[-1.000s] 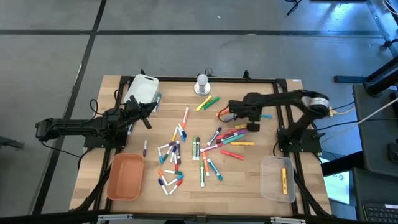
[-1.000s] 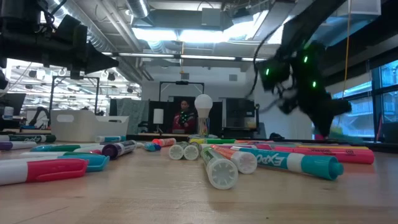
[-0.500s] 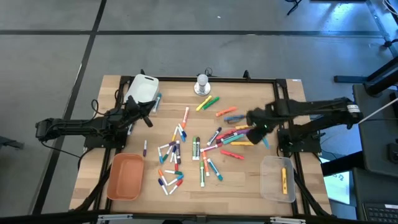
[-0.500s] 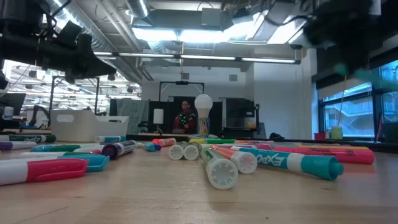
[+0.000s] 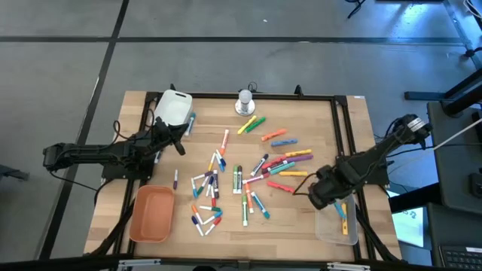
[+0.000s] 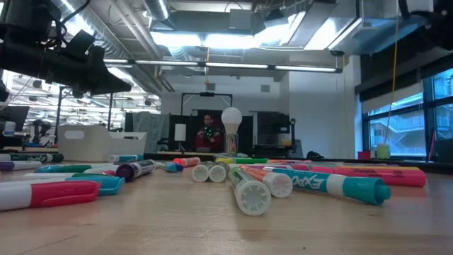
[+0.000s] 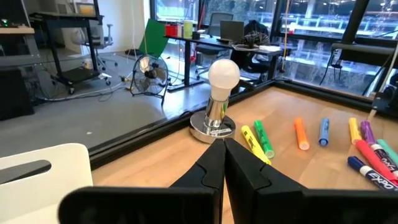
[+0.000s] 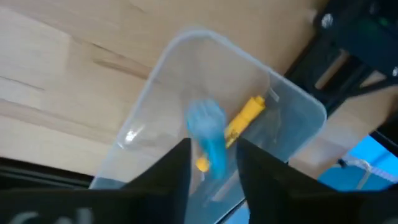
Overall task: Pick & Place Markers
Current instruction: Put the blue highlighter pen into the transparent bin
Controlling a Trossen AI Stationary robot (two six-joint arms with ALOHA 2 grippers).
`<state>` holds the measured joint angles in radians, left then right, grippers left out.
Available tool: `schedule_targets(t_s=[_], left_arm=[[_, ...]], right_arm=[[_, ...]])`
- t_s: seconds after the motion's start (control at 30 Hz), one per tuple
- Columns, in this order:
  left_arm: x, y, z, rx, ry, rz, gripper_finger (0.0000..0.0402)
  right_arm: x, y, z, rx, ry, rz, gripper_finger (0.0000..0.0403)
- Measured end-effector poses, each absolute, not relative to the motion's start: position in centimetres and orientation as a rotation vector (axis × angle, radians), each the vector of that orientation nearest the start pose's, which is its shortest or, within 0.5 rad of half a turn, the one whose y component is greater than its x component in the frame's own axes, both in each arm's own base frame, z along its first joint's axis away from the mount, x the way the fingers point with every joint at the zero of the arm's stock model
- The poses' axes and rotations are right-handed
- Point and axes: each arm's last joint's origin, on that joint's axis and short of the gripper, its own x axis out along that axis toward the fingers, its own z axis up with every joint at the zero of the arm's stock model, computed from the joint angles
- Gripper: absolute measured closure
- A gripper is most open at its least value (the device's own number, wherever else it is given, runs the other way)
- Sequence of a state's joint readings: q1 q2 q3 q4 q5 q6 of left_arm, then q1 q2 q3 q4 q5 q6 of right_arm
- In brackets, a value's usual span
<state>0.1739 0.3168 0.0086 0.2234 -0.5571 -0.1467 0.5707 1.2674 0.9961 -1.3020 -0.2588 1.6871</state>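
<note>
A: What is given by the high view that the wrist views lack?

B: The whole table (image 5: 135, 105) is laid out there. The markers (image 5: 245, 177) are seen scattered across its middle, with the orange tray (image 5: 152, 214) at the near left corner, the white tray (image 5: 172, 106) at the far left and the clear tray (image 5: 331, 216) at the near right. The right gripper (image 5: 325, 197) is placed over the clear tray's inner edge; the left gripper (image 5: 181, 143) is held near the white tray.

A: And the right wrist view?

B: A light blue marker (image 8: 210, 138) is shown blurred between the right gripper's fingers (image 8: 168, 177), just above the clear tray, where a yellow marker (image 8: 239, 123) lies. The fingers are parted on either side of it; it is being let go.

A: The left wrist view?

B: The left gripper's fingers are seen pressed together, holding nothing, pointed toward a light bulb on a stand (image 7: 217, 99). In the low view, markers close up and the left arm overhead are offered.
</note>
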Motion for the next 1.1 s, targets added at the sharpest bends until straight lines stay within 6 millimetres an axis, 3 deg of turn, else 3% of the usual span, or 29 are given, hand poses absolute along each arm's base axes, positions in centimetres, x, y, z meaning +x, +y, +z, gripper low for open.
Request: schedule_targets(t_s=[0.17, 0.37, 0.63, 0.9, 1.1], left_arm=[[10.8, 3.5, 16.1, -0.123, 0.032, 0.735, 0.0396], [10.9, 3.4, 16.0, -0.13, 0.034, 0.709, 0.0396], [10.9, 3.4, 16.0, -0.191, 0.015, 0.702, 0.0396], [10.9, 3.3, 15.8, -0.199, 0.035, 0.682, 0.0396], [10.9, 3.3, 15.6, -0.215, 0.055, 0.69, 0.0396]], right_arm=[[16.2, 10.9, 25.0, 0.985, 1.665, -0.774, 0.0212], [17.8, 9.4, 26.5, 0.873, 1.586, -0.586, 0.019], [20.4, 3.0, 26.2, 0.386, 1.449, -0.541, 0.0188], [25.1, -4.2, 21.9, -0.011, 1.532, -0.41, 0.0187], [27.6, -8.0, 17.8, -0.175, 1.593, -0.235, 0.0187]])
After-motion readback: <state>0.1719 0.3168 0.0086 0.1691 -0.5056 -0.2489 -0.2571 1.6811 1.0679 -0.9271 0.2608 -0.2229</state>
